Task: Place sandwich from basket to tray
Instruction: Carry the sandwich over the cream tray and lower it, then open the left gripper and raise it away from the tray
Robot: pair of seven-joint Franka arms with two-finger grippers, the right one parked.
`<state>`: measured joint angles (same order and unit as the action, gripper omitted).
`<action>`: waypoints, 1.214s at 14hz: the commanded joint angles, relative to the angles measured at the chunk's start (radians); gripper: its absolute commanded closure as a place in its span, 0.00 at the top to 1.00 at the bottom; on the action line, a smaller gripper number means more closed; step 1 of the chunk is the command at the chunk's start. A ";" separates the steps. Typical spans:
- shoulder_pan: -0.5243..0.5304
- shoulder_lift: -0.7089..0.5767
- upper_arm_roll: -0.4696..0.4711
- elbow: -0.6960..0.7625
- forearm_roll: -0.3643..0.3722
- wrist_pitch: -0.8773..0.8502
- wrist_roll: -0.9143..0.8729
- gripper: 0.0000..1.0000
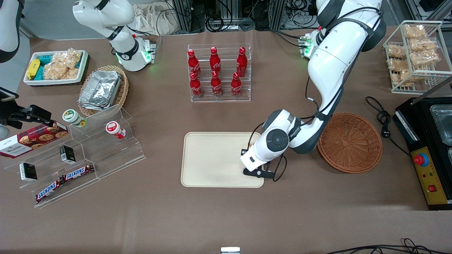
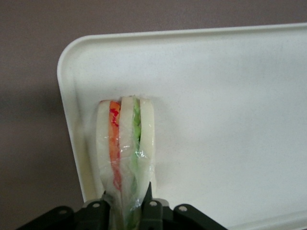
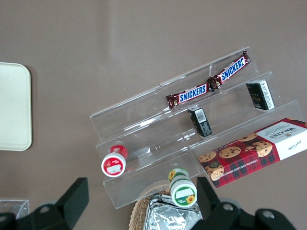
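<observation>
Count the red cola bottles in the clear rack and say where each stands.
6, in the clear rack: three in the upper row, three in the lower row nearer the front camera. None seem hidden. The gripper holds the sandwich over the tray.

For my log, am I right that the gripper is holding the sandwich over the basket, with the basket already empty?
Not quite: the gripper holds the sandwich over the tray, near one corner, as the left wrist view shows. The basket is indeed empty, as the front view shows.
</observation>
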<state>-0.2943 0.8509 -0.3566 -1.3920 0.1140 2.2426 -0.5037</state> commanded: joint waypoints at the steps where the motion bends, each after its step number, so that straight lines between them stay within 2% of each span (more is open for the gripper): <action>1: -0.013 -0.012 0.010 0.022 0.012 -0.008 -0.090 1.00; 7: -0.002 -0.116 0.011 0.034 0.007 -0.092 -0.128 1.00; 9: 0.050 -0.195 0.010 0.034 -0.002 -0.129 -0.118 1.00; 11: 0.110 -0.289 0.010 0.033 0.007 -0.240 -0.098 0.99; 14: 0.214 -0.415 0.010 0.031 0.004 -0.427 0.089 0.99; 17: 0.319 -0.516 0.010 0.027 -0.004 -0.530 0.244 0.99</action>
<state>-0.0275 0.4045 -0.3397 -1.3269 0.1149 1.7588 -0.3371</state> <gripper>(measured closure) 0.004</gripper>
